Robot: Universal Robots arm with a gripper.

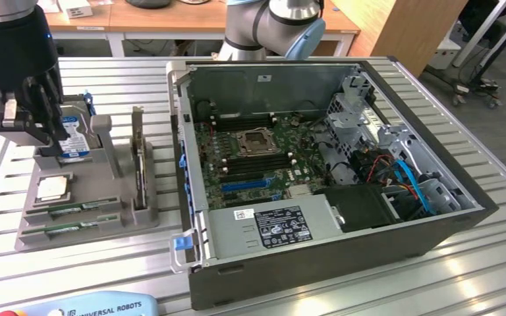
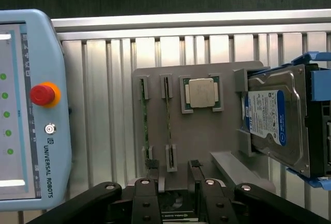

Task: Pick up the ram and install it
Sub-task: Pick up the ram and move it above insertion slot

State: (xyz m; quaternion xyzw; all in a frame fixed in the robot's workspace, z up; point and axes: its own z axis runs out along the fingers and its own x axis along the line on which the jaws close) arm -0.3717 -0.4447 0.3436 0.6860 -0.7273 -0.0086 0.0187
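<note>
Ram sticks, two, on holder

Arm: silver-grey tubular segments; rounded joint housing closed by a light-blue cap. Wrist section: matte black, cylindrical. Pincer: black metal linkage bars on each side; round silver pins at the pivots; narrow black fingers; no legible markings.
</note>
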